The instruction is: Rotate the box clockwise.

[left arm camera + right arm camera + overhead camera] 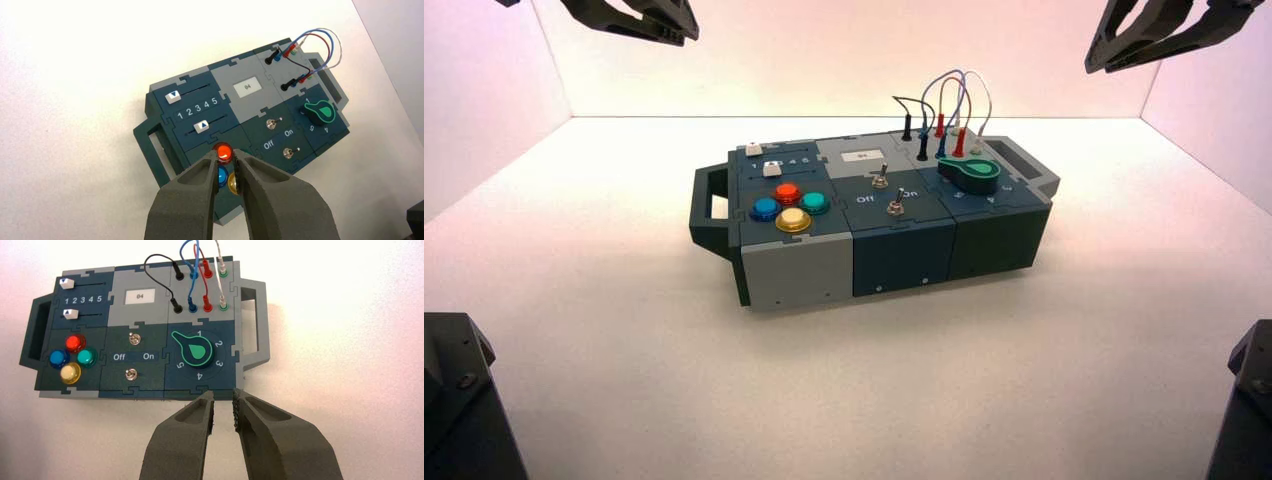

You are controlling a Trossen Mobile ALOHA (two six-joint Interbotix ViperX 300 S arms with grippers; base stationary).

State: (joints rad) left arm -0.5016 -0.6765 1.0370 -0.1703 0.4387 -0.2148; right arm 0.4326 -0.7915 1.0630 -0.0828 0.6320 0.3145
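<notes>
The box (894, 250) lies mid-table, long side facing me and slightly turned, with a handle at each end. Its top carries red (787, 192), blue, yellow and green round buttons at its left end, two toggle switches (886, 195) in the middle, and a green knob (972, 175) and plugged-in wires (944, 100) at its right end. My left gripper (639, 20) hangs high at the front left, slightly open and empty. In its wrist view the gripper (226, 157) looks down at the button end of the box (250, 107). My right gripper (1164, 30) hangs high at the front right, slightly open and empty. In its wrist view the gripper (223, 395) is over the table beside the box (137, 312).
The box stands on a white table enclosed by white walls at the back and sides. Dark arm bases sit at the front left (459, 400) and front right (1249, 400) corners. The box's small display (140, 296) reads 04.
</notes>
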